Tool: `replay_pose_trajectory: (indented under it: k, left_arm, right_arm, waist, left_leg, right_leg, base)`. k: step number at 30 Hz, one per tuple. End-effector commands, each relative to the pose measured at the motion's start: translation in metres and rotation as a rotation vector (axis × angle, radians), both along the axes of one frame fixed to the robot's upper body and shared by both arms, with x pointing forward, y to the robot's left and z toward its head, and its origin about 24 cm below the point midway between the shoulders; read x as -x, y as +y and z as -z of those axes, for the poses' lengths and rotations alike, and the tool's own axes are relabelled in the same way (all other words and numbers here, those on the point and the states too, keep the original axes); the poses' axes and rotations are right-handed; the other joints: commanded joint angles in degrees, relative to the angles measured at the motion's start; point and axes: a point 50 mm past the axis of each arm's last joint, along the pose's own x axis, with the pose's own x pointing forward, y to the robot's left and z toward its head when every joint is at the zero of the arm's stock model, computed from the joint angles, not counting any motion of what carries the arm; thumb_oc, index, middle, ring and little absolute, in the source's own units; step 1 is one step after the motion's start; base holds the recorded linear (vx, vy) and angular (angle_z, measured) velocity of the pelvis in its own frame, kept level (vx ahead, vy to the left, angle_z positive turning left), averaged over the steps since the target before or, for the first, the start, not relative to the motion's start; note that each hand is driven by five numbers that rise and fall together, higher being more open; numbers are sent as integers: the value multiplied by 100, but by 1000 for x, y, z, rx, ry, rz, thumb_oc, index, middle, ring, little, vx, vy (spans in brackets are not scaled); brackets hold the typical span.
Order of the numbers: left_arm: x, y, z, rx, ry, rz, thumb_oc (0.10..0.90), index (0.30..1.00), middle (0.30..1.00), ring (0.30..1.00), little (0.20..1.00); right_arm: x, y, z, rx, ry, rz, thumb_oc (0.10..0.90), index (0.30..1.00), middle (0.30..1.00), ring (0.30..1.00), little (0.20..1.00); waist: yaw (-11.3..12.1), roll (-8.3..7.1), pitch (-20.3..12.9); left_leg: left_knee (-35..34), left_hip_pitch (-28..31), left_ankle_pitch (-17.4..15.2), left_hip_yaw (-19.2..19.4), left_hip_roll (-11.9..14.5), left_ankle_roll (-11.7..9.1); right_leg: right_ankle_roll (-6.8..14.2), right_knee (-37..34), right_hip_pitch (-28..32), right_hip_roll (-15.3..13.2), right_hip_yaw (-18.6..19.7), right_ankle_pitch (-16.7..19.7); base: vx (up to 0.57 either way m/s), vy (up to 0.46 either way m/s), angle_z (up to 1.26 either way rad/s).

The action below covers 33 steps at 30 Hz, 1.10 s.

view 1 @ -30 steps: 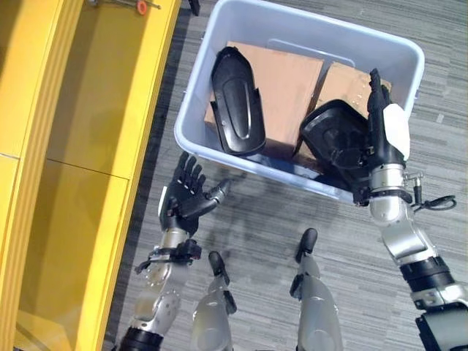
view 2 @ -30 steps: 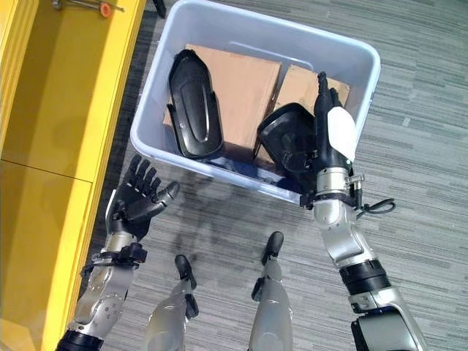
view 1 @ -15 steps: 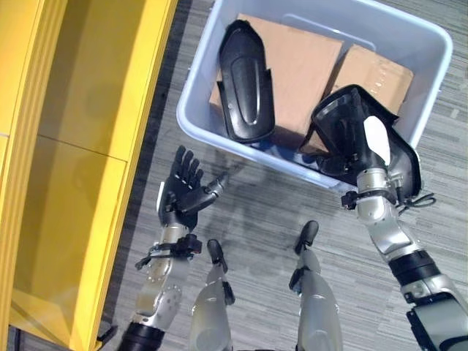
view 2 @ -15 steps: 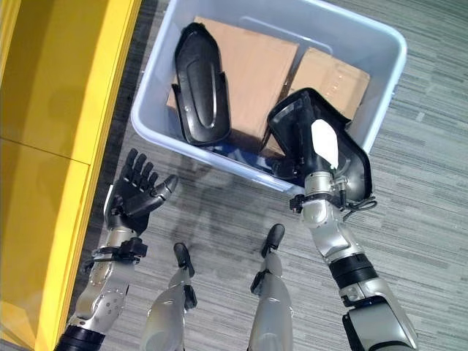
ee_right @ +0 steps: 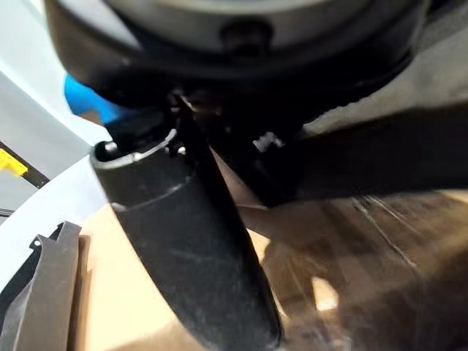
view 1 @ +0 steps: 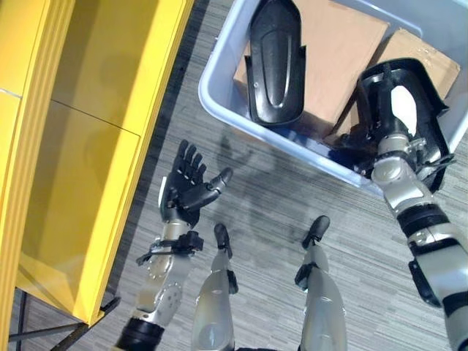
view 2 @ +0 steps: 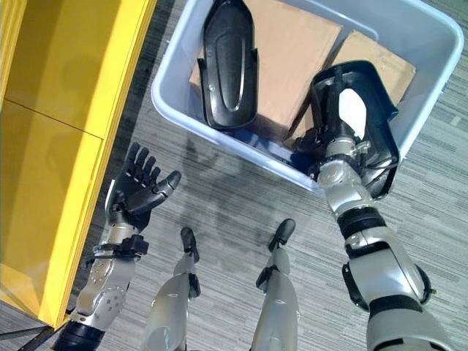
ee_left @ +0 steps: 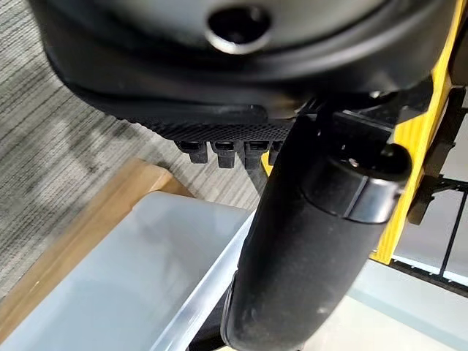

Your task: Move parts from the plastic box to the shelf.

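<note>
— Not lifted yet: a second ago the right hand [view 2: 344,121] was higher over the plastic box [view 2: 431,102]; now it is down at the black shell part, which stands tilted by the near wall, its hollow side towards the camera.

— So the pick is done?

— Not yet. The fingers sit inside the hollow, the white-covered thumb pressed on the inner face, not yet curled round the part's edge. The grip, the lift and the carry to the yellow shelf [view 1: 95,146] are what remain.

— And the other piece?

— A second black part [view 1: 274,62] lies on the cardboard [view 1: 336,44] in the box, well apart from the right fingertips, untouched.

— What is the left hand [view 1: 186,190] doing?

— It hangs over the grey floor [view 1: 263,197] between shelf and box, palm up, fingers spread straight, thumb out towards the box, holding nothing. It has barely moved. It looks ready to take or steady the part, though that is my guess.

— The right arm's pose?

— Forearm reaching up over the box's near corner, wrist bent back.
</note>
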Motion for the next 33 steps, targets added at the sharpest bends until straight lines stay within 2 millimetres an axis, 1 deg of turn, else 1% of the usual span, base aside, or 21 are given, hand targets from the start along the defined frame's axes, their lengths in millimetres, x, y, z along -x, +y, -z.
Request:
replay_pose_trajectory:
  k: [1, 2, 4, 7, 9, 10, 12, 17, 20, 21, 22, 24, 26, 27, 28, 29, 30, 31, 32, 33]
  left_arm:
    - [15, -5, -45, 13, -256, 47, 900, 1000, 1000, 1000, 1000]
    - [16, -7, -45, 15, -259, 58, 900, 1000, 1000, 1000, 1000]
    - [15, -7, -46, 18, -264, 65, 900, 1000, 1000, 1000, 1000]
    - [15, -10, -47, 21, -271, 79, 900, 1000, 1000, 1000, 1000]
    - [15, -10, -47, 23, -274, 82, 900, 1000, 1000, 1000, 1000]
    - [15, -11, -47, 24, -274, 85, 900, 1000, 1000, 1000, 1000]
    - [14, -11, -47, 25, -273, 87, 900, 1000, 1000, 1000, 1000]
    - [12, -12, -46, 22, -270, 94, 900, 1000, 1000, 1000, 1000]
    - [12, -12, -46, 22, -269, 95, 900, 1000, 1000, 1000, 1000]
    - [12, -10, -45, 26, -263, 89, 900, 1000, 1000, 1000, 1000]
    - [12, -10, -45, 26, -263, 89, 900, 1000, 1000, 1000, 1000]
    - [13, -10, -45, 28, -265, 87, 900, 1000, 1000, 1000, 1000]
    - [14, -6, -45, 27, -267, 71, 900, 1000, 1000, 1000, 1000]
    - [14, -5, -45, 27, -267, 71, 900, 1000, 1000, 1000, 1000]
    - [15, -4, -46, 25, -268, 65, 900, 1000, 1000, 1000, 1000]
    - [15, -3, -46, 25, -267, 58, 900, 1000, 1000, 1000, 1000]
    - [16, -1, -47, 19, -272, 53, 900, 1000, 1000, 1000, 1000]
    - [17, 1, -48, 16, -280, 44, 900, 1000, 1000, 1000, 1000]
    - [19, 4, -50, 20, -287, 36, 900, 1000, 1000, 1000, 1000]
    - [19, 4, -50, 21, -287, 36, 900, 1000, 1000, 1000, 1000]
  right_arm:
    - [-1, -5, -56, 81, -119, 6, 900, 1000, 1000, 1000, 1000]
    - [-1, -11, -65, 96, -120, 30, 900, 1000, 1000, 1000, 1000]
    - [-1, -16, -75, 115, -113, 48, 900, 1000, 1000, 1000, 1000]
    - [-2, -21, -77, 142, -76, 67, 900, 1000, 1000, 1000, 1000]
    - [-3, -22, -76, 148, -59, 69, 900, 1000, 1000, 1000, 1000]
    - [-4, -23, -70, 143, -25, 60, 900, 1000, 1000, 1000, 1000]
    - [-4, -23, -69, 141, -12, 53, 900, 1000, 1000, 1000, 1000]
    - [-7, -18, -60, 84, 31, -11, 900, 1000, 1000, 1000, 1000]
    - [-9, -3, -61, 73, 21, -95, 900, 1000, 1000, 1000, 1000]
    - [-9, 14, -66, 88, -4, -180, 900, 1000, 1000, 1000, 1000]
    - [-9, 14, -66, 88, -4, -180, 900, 1000, 1000, 1000, 1000]
    - [-8, 28, -70, 125, -25, -238, 900, 1000, 1000, 1000, 1000]
    - [-3, 53, -78, 216, -57, -347, 900, 1000, 1000, 1000, 1000]
    - [-3, 54, -78, 217, -56, -347, 900, 1000, 1000, 1000, 1000]
    - [-1, 62, -82, 276, -66, -378, 900, 1000, 1000, 1000, 1000]
    - [2, 67, -86, 320, -80, -392, 900, 1000, 1000, 1000, 1000]
    - [4, 73, -88, 406, -76, -404, 900, 1000, 1000, 1000, 1000]
    - [7, 80, -92, 521, -79, -413, 900, 1000, 1000, 1000, 1000]
    - [13, 86, -99, 677, -93, -412, 900, 1000, 1000, 1000, 1000]
    - [13, 86, -99, 679, -93, -412, 900, 1000, 1000, 1000, 1000]
  waist:
    - [84, 126, 7]
    - [126, 142, 8]
    - [182, 164, 8]
    - [237, 198, 8]
    - [245, 216, 8]
    - [281, 236, 8]
    - [288, 241, 8]
    - [340, 266, 8]
    - [342, 255, 8]
    - [345, 233, 8]
    - [344, 234, 8]
    - [344, 218, 8]
    - [316, 156, 8]
    - [313, 157, 8]
    - [304, 128, 8]
    - [294, 110, 8]
    - [294, 95, 8]
    - [288, 71, 8]
    - [283, 13, 8]
    - [277, 20, 8]
  left_leg:
    - [-293, 52, 243, -105, 321, -91]
    - [-293, 24, 243, -122, 319, -94]
    - [-293, -28, 249, -146, 313, -96]
    - [-293, -58, 255, -168, 299, -94]
    - [-293, -64, 256, -176, 292, -94]
    - [-293, -84, 264, -193, 287, -90]
    - [-293, -95, 265, -197, 286, -90]
    - [-293, -102, 261, -214, 269, -82]
    - [-293, -111, 265, -221, 272, -84]
    - [-293, -128, 269, -233, 278, -92]
    - [-293, -128, 269, -234, 278, -92]
    - [-293, -137, 269, -242, 288, -96]
    - [-293, -150, 270, -245, 302, -99]
    - [-293, -150, 270, -246, 301, -99]
    - [-293, -153, 272, -240, 308, -103]
    - [-293, -153, 272, -238, 312, -107]
    - [-293, -153, 274, -240, 315, -109]
    - [-293, -151, 276, -243, 322, -116]
    - [-293, -141, 265, -251, 331, -118]
    - [-293, -143, 265, -252, 331, -117]
  right_leg:
    - [540, 566, -67, -170, 471, -229]
    - [550, 583, -83, -180, 456, -239]
    - [557, 600, -122, -194, 441, -236]
    - [558, 622, -140, -210, 421, -246]
    - [558, 625, -146, -214, 414, -248]
    - [558, 646, -164, -221, 405, -252]
    - [559, 653, -172, -225, 400, -255]
    - [561, 664, -185, -235, 381, -257]
    - [558, 642, -183, -236, 370, -247]
    - [555, 626, -186, -226, 354, -240]
    - [555, 626, -185, -226, 353, -240]
    - [555, 631, -199, -221, 349, -240]
    - [549, 629, -205, -206, 343, -236]
    - [549, 629, -204, -206, 343, -236]
    - [548, 632, -209, -204, 339, -234]
    - [549, 628, -212, -201, 336, -231]
    - [549, 629, -217, -197, 337, -232]
    - [549, 628, -207, -193, 328, -236]
    - [550, 638, -203, -191, 319, -239]
    - [551, 640, -204, -191, 318, -240]
  base:
    - [-2, 5, 4]
    - [59, 15, 4]
    - [0, 0, 0]
    - [-2, 6, 4]
    - [-2, 5, 3]
    - [0, 0, 0]
    - [-1, 4, 2]
    - [-7, 8, 7]
    - [-4, 3, -1]
    - [-9, 3, -4]
    - [0, 0, 0]
    - [0, 0, 0]
    - [0, 0, 0]
    - [0, 0, 0]
    - [0, 0, 0]
    - [0, 0, 0]
    - [0, 0, 0]
    - [0, 0, 0]
    - [0, 0, 0]
    - [0, 0, 0]
